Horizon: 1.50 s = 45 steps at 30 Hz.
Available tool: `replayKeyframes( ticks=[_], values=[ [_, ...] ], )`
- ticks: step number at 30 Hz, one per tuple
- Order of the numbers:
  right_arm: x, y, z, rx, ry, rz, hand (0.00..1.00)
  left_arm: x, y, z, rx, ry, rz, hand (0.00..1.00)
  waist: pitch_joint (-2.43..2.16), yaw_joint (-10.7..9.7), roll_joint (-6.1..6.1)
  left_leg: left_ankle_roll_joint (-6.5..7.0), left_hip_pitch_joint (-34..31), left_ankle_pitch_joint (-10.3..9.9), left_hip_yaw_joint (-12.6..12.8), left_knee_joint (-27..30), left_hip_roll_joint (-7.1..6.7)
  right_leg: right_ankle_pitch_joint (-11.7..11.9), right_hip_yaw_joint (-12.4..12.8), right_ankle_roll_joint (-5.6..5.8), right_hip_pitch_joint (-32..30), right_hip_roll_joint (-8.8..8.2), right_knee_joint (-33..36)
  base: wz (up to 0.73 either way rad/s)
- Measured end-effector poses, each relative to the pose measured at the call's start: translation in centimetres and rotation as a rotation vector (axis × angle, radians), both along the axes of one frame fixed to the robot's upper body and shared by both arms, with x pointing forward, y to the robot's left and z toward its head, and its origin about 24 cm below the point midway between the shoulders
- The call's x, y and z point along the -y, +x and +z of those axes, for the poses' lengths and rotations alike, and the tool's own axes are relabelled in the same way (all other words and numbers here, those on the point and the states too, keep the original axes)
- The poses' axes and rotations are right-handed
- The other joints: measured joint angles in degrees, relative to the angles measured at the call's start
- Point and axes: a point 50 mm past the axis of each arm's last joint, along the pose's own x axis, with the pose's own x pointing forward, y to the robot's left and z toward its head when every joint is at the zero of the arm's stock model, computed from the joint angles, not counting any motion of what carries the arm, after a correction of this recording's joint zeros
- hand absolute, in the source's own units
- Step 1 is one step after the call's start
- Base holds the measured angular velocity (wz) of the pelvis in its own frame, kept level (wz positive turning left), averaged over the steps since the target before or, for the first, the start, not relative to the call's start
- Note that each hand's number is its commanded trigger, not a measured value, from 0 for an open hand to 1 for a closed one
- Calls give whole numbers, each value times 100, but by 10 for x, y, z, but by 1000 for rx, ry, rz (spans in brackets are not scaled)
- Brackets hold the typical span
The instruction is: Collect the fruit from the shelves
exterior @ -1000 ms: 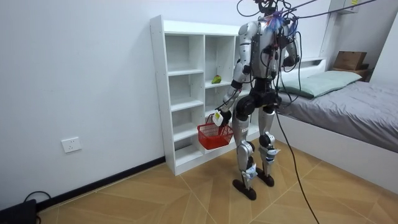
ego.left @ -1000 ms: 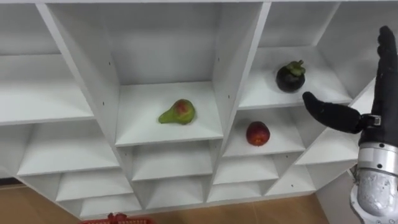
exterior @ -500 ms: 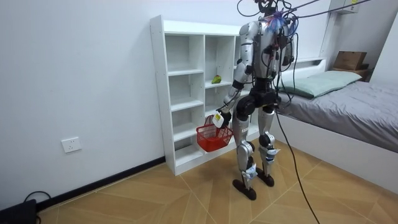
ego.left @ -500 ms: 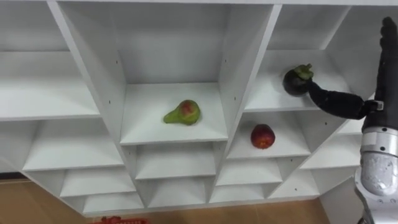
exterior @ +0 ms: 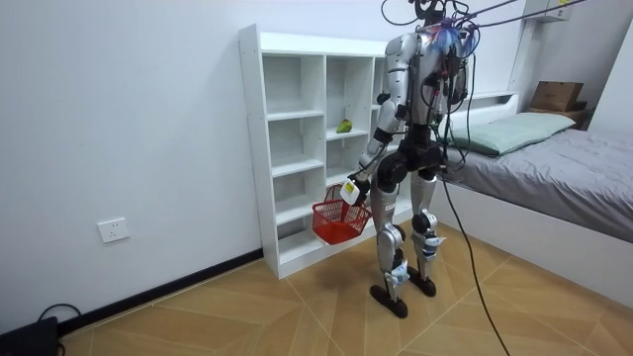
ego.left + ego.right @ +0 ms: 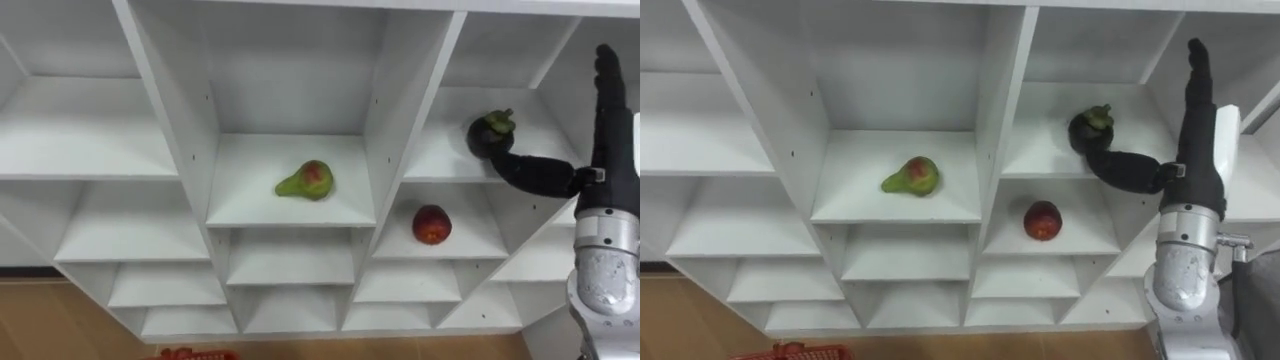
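R robot hand (image 6: 1192,160) reached mangosteen (image 6: 1085,125); thumb touching, fingers straight.

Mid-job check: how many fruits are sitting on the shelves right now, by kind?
Pear: 1
Mangosteen: 1
Round red fruit: 1
Total: 3

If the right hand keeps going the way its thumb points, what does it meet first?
The dark purple round mangosteen on the white shelf; the thumb tip of the open right hand looks nearly on it, depth unclear. The left hand carries a red basket.
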Motion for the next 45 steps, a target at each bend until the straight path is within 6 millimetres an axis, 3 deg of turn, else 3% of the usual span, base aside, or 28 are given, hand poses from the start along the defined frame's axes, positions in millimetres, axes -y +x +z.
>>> replayKeyframes(
  ticks=[19, 28, 33, 45],
  values=[
    [-7, 7, 5, 16, -2, 37, 0, 1, -1, -1, -8, -5, 2, 100, 13, 22, -8, -3, 15, 2, -88, 14, -4, 0, -86, 0, 73, -4, -13, 2],
    [-7, 7, 5, 16, 4, 38, 0, 2, 0, -1, -7, -6, 2, 100, 15, 123, -8, -6, 20, 4, -90, 32, -4, 0, -93, 0, 109, -8, -11, 0],
    [-9, 11, 4, 0, 7, 67, 0, 2, 0, -1, -6, -6, 0, 100, 58, 134, -2, -6, 44, 4, -154, 1, -3, 0, -154, 0, 167, -17, -15, 6],
    [-2, 19, -11, -79, 23, 44, 0, 2, 2, -1, -12, -11, -21, 100, 34, 254, -30, 13, -4, 46, -313, 26, -73, -1, -362, 2, 178, -76, -20, 6]
  ],
)
